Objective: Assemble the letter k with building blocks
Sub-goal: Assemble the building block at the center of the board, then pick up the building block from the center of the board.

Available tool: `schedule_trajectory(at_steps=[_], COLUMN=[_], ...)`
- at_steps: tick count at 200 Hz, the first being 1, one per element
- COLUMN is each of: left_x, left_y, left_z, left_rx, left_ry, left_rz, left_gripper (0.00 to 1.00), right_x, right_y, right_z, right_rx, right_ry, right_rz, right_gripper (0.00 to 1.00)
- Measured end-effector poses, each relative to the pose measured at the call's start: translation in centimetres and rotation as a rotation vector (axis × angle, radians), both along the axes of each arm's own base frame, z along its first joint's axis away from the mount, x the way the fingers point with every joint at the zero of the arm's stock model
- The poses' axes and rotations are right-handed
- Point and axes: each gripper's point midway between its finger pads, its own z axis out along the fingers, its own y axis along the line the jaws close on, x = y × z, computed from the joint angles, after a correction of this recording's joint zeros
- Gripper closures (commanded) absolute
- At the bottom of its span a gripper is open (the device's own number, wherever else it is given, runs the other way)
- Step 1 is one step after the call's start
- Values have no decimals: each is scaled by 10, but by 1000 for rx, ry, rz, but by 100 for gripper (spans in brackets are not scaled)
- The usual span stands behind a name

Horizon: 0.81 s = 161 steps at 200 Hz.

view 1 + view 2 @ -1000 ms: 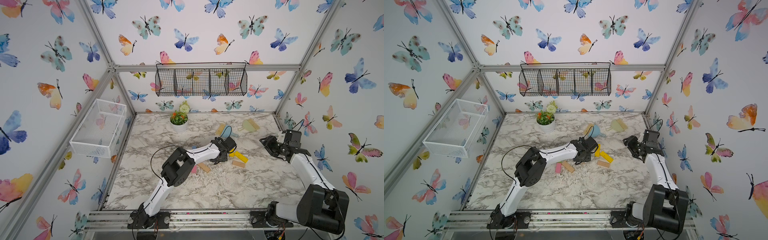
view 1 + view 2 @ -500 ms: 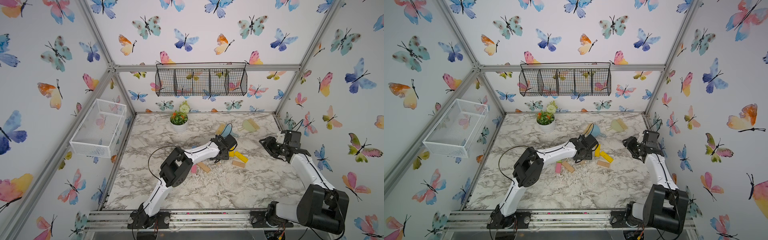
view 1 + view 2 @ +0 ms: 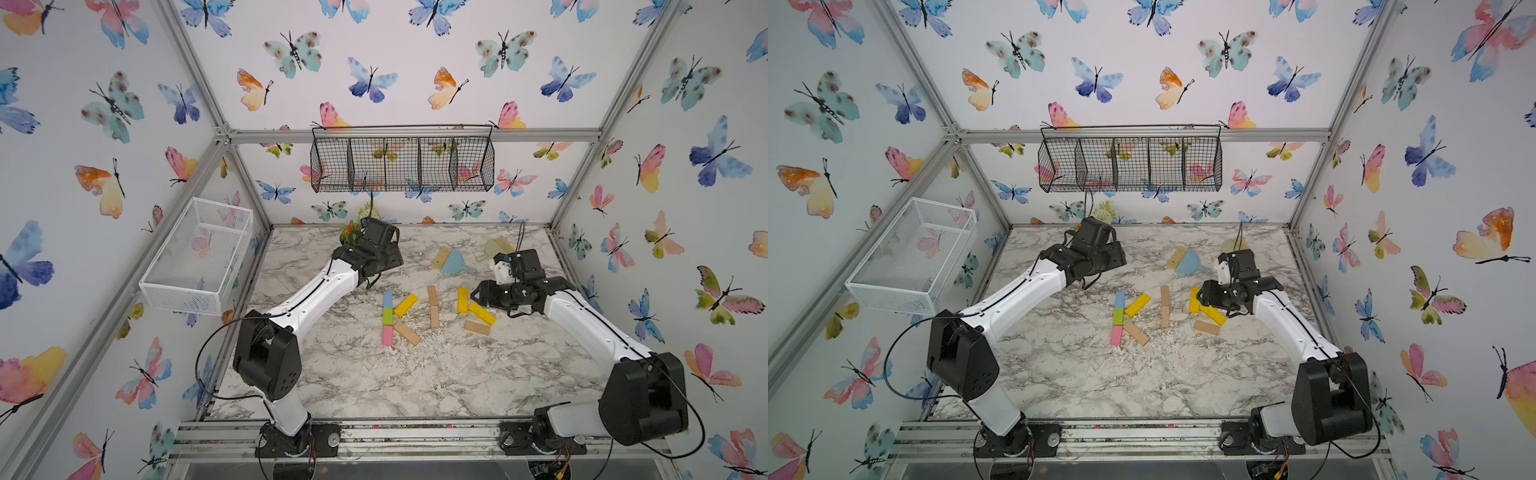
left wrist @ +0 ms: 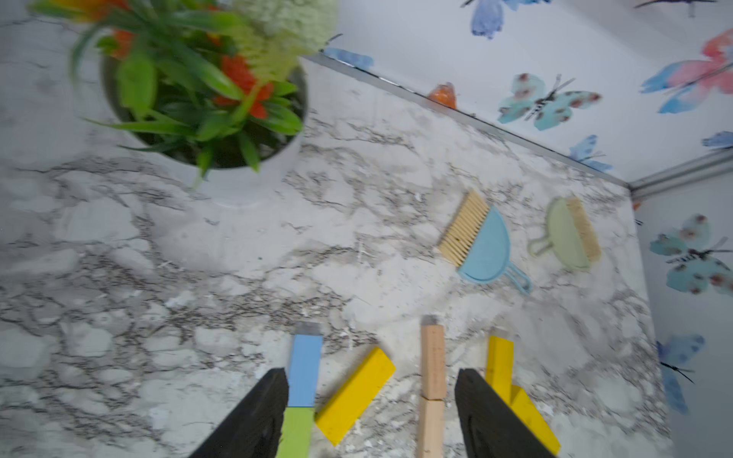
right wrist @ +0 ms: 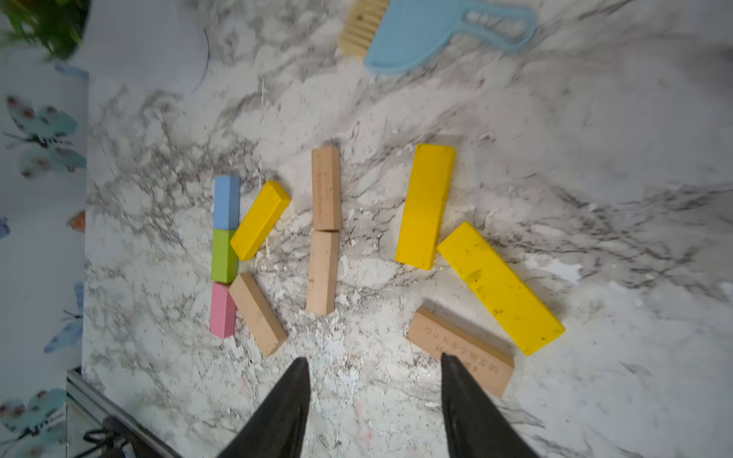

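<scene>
In both top views the building blocks lie flat on the white marble table (image 3: 332, 374), a little right of the middle of the picture. A short blue wooden block (image 3: 387, 300), a short green wooden block (image 3: 387, 316) and a short pink wooden block (image 3: 387, 336) sit end to end in one straight line. A slanted yellow wooden bar (image 3: 406, 305) and a slanted tan wooden bar (image 3: 407, 333) point away from that line to the right, so it looks like a K. The left gripper (image 3: 386, 257) hangs above and left of the blocks, well apart from them. The right gripper (image 3: 476, 296) is at the right, just beside an upright yellow wooden bar (image 3: 462, 300).

In the left wrist view the left gripper's two black fingers (image 4: 254, 416) stand wide apart and hold nothing. Past them on the table lie the slanted yellow wooden bar and two plain tan wooden bars (image 4: 433, 363) laid end to end. A small blue plastic dustpan with a brush (image 4: 486, 248) lies farther off.

In the right wrist view the right gripper's fingers (image 5: 277, 412) are spread apart too, with only bare table between them. One fingertip shows over the edge of a lone tan wooden bar (image 5: 460, 351); I cannot tell if it touches. A long slanted yellow wooden bar (image 5: 500, 287) lies just beside that one
</scene>
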Motion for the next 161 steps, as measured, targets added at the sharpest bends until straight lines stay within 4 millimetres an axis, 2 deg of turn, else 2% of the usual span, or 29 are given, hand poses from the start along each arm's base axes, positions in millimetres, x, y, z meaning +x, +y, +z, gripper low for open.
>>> schedule_trajectory(at_steps=[10, 25, 40, 78, 98, 127, 161], left_x=[1, -1, -6, -20, -20, -19, -20], left_y=[19, 35, 51, 82, 94, 91, 88], left_z=[-12, -20, -23, -36, -43, -41, -43], left_rx=[19, 30, 15, -97, -136, -174, -204], left_ry=[28, 49, 52, 49, 59, 53, 59], left_rz=[15, 14, 11, 6, 21, 3, -14], left_gripper=[30, 29, 29, 29, 29, 29, 29], right_x=[-10, -25, -35, -28, -19, -12, -14], right_y=[6, 9, 7, -6, -11, -15, -11], right_z=[-19, -47, -61, -61, -57, -60, -72], right_rx=[-44, -124, -181, -279, -318, -366, -407], right_ry=[69, 160, 207, 174, 141, 129, 145], right_rz=[42, 89, 117, 114, 106, 110, 151], right_gripper=[45, 45, 44, 44, 44, 44, 45])
